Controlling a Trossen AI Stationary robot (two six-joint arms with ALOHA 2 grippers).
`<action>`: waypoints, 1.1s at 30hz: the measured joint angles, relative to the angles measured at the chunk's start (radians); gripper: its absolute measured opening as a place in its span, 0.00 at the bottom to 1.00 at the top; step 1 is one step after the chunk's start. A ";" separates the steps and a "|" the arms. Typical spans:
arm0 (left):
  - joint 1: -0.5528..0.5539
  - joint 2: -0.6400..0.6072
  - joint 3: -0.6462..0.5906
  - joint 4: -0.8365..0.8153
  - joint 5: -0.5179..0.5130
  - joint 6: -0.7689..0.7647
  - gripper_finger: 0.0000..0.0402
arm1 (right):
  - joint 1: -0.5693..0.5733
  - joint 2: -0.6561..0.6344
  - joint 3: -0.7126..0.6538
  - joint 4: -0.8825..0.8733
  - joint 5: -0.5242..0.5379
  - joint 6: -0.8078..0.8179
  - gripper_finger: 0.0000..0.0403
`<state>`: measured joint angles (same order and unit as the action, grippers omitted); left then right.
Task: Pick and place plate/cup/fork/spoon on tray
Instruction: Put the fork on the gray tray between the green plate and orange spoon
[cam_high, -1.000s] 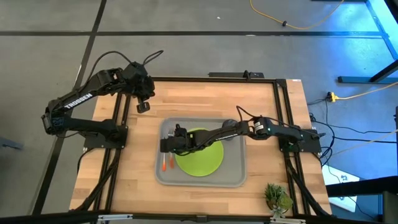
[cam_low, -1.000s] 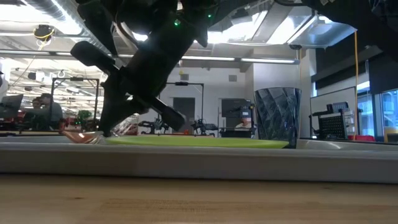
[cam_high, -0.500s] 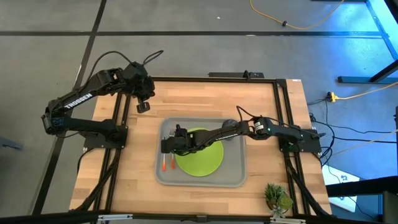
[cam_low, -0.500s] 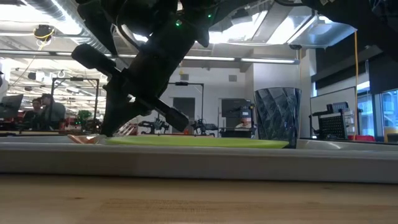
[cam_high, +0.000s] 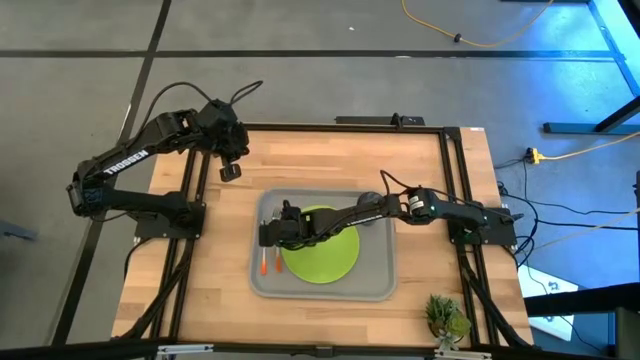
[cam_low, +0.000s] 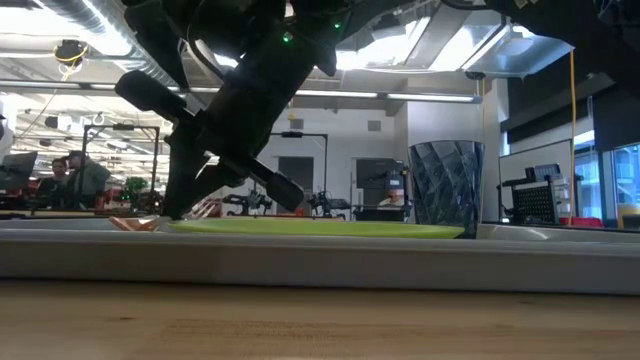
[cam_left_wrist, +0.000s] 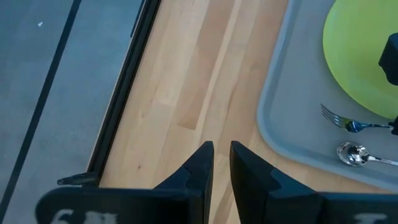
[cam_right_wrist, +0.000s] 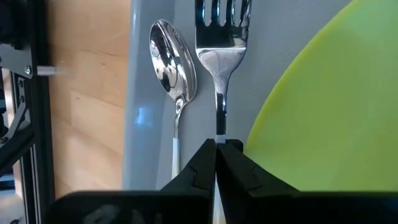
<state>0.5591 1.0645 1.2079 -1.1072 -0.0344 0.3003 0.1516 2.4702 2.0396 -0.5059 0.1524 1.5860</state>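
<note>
The light grey tray lies mid-table. On it are the lime-green plate and the dark tumbler cup, which stands upright beyond the plate. The fork and the spoon lie side by side on the tray floor, left of the plate, and their orange-red handles show in the high view. My right gripper is low over the tray's left part, shut on the fork. My left gripper hangs slightly open and empty over the table's far left. My right gripper pinches the fork near its middle, at the top of the handle, between its two fingertips. The fingers come slanting down from the table's right side. The fork lies along the tray floor between the spoon and the plate's rim.
A small green plant stands at the near right corner. Black frame rails run along the table's sides. Bare wood lies left of the tray. People sit far off in the room behind.
My right gripper has shifted very slightly with the fork. The shiny end at the tray's left in the low view has sunk flat to the tray floor. Almost nothing has moved in the last half second.
</note>
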 joint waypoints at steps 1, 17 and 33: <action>0.000 0.000 0.000 0.000 0.000 0.000 0.11 | 0.000 0.000 0.000 0.000 -0.007 0.000 0.04; 0.000 0.000 0.000 0.000 0.000 0.000 0.11 | 0.000 0.000 0.000 0.001 -0.047 -0.017 0.05; 0.000 0.000 0.000 0.000 0.000 0.000 0.11 | 0.000 0.005 0.000 0.005 -0.053 -0.017 0.06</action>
<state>0.5590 1.0645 1.2079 -1.1075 -0.0345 0.3001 0.1520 2.4750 2.0396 -0.5006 0.0991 1.5690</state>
